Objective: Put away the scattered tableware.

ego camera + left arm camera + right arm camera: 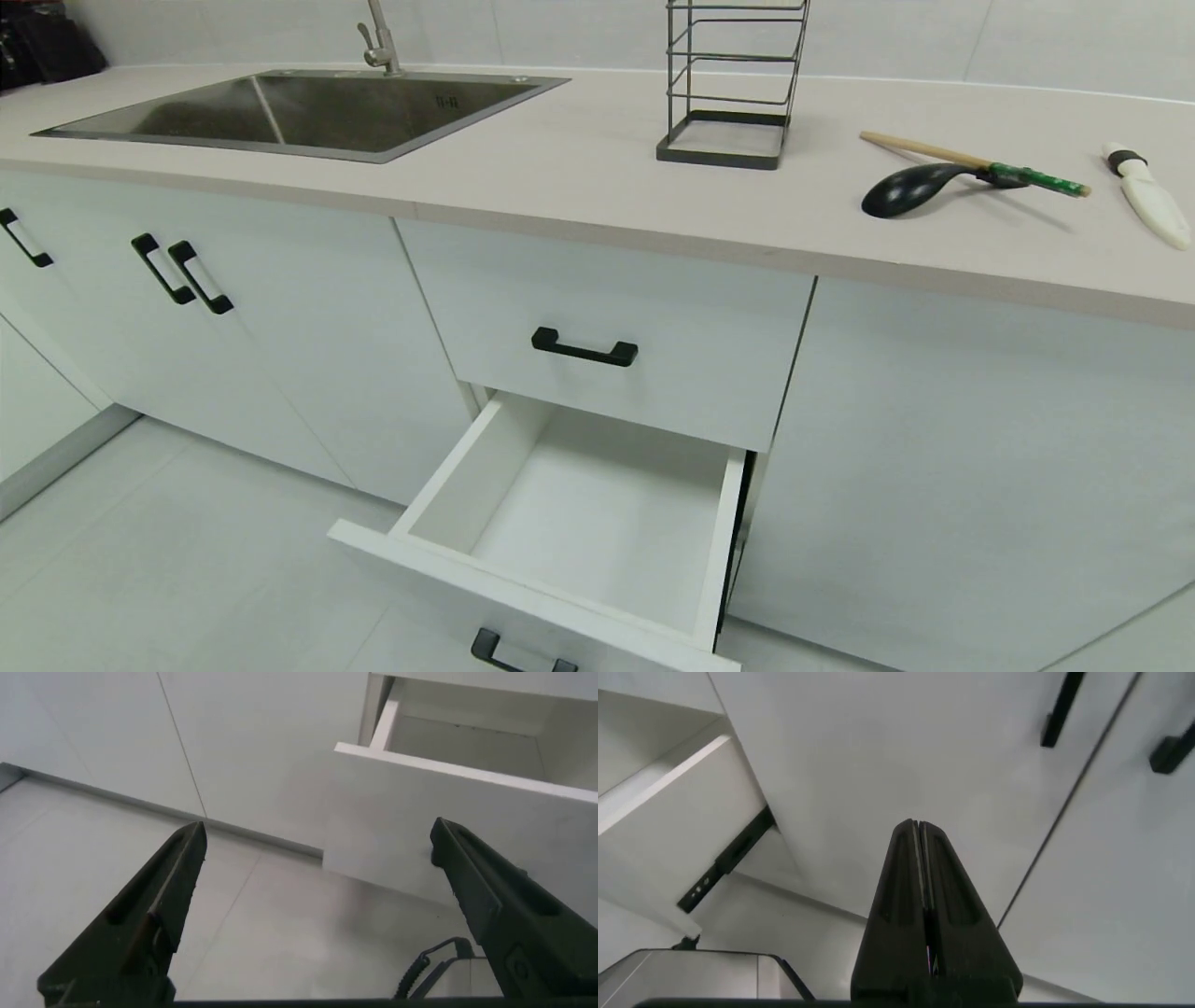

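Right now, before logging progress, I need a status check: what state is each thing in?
lower drawer, pulled open
upper drawer, shut
black spoon, lying on the countertop
wooden stick, lying on the countertop
white utensil, lying on the countertop
wire rack, upright
left gripper, open
right gripper, shut

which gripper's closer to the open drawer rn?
Right, probably. Right gripper, shut, sits beside the drawer, facing the cabinet door. Left gripper, open, hangs low over the floor, facing the drawer front from farther back.
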Tool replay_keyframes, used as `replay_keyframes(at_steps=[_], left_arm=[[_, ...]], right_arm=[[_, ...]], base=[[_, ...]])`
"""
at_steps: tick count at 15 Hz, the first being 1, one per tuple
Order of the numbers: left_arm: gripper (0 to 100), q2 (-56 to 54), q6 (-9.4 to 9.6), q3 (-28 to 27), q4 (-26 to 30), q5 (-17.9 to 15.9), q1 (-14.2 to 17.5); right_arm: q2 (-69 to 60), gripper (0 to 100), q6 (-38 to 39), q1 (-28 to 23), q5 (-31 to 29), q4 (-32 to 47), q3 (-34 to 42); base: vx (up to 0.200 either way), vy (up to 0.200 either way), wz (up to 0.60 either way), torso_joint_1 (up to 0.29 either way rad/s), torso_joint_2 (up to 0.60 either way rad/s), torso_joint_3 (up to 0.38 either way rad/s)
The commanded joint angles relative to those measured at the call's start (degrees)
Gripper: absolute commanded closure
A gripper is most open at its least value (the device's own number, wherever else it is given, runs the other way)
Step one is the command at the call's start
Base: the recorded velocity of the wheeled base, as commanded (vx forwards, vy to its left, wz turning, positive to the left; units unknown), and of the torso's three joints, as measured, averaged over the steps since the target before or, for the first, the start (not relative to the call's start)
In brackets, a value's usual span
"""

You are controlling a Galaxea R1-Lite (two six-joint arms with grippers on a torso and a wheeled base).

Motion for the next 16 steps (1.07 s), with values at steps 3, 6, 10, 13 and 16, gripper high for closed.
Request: replay_keyframes(at_steps=[3, 6, 10, 13, 16], left_arm=[[0, 0.10, -0.04, 0.00, 0.01, 0.01, 0.00], [0, 0.10, -0.12, 0.00, 0.01, 0.01, 0.00], [0, 0.10, -1.27, -0.09, 0.01, 0.01, 0.00], [0, 0.10, -1.27, -0.09, 0.01, 0.01, 0.08], [0, 0.10, -1.18, -0.09, 0.01, 0.01, 0.08]], right_arm=[[0.07, 100, -0.06, 0.00, 0.02, -0.02, 0.00], [0.07, 100, -0.24, 0.00, 0.02, -0.02, 0.00], [0.07, 100, -0.33, 0.00, 0.02, -0.02, 0.00], [0.07, 100, -0.33, 0.00, 0.10, -0.02, 0.00], [0.07, 100, -0.33, 0.00, 0.10, -0.02, 0.00]], base=[[0.000, 0.000, 0.00, 0.000, 0.00, 0.000], [0.000, 0.000, 0.00, 0.000, 0.00, 0.000], [0.000, 0.000, 0.00, 0.000, 0.00, 0.000], [0.000, 0.000, 0.00, 0.170, -0.11, -0.053], [0.000, 0.000, 0.00, 0.255, -0.17, -0.168]])
